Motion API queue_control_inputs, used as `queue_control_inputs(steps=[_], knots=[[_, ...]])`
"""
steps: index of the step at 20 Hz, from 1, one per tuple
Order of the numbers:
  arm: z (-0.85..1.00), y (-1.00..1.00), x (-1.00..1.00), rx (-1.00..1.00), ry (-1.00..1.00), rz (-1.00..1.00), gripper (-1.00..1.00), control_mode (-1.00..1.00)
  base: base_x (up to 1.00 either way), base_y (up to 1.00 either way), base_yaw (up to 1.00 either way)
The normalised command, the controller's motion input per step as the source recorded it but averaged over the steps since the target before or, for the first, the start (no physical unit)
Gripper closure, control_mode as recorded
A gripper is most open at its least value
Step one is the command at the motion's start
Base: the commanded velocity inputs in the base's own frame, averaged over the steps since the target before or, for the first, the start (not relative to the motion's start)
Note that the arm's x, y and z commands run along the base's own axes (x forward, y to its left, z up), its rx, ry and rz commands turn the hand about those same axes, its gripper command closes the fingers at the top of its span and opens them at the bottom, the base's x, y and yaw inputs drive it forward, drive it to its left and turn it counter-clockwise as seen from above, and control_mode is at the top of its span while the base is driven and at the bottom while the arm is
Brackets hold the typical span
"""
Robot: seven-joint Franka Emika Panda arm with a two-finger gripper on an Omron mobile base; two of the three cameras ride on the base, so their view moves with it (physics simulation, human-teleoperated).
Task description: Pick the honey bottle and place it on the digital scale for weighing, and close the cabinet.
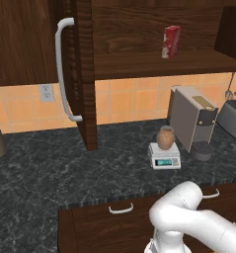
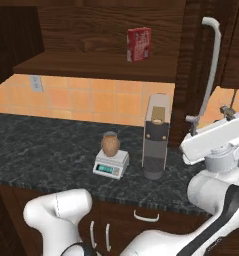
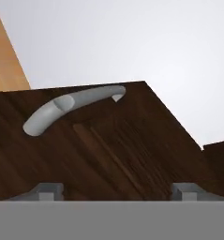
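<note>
Your fingers (image 3: pixel 48 190) stand spread apart with nothing between them in the hand view, their tips close against a dark wood cabinet door (image 3: pixel 118 150) whose white curved handle (image 3: pixel 73 107) lies just beyond them. In the left base view, the honey bottle (image 1: pixel 165 138) sits upright on the digital scale (image 1: pixel 164 156) on the dark counter (image 1: pixel 50 173), beside the coffee machine (image 1: pixel 191 118); the left door (image 1: pixel 85 74) stands open and a red box (image 1: pixel 171 41) sits on the shelf. In the right base view, your gripper (image 2: pixel 230 114) is beside the right door's handle (image 2: pixel 211 70), well apart from the bottle on the scale.
</note>
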Motion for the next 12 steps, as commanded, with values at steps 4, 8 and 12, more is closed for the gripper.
queue_control_inputs(steps=[4,8,12], knots=[[0.44,0.76,-0.61,-0.39,0.09,-0.12,-1.0,-1.0,0.0,0.0,0.0],[0.21,0.98,-0.1,-0.47,0.35,-0.22,-1.0,-1.0,0.0,0.0,0.0],[0.15,1.0,0.25,-0.47,0.49,-0.26,-1.0,-1.0,0.0,0.0,0.0]])
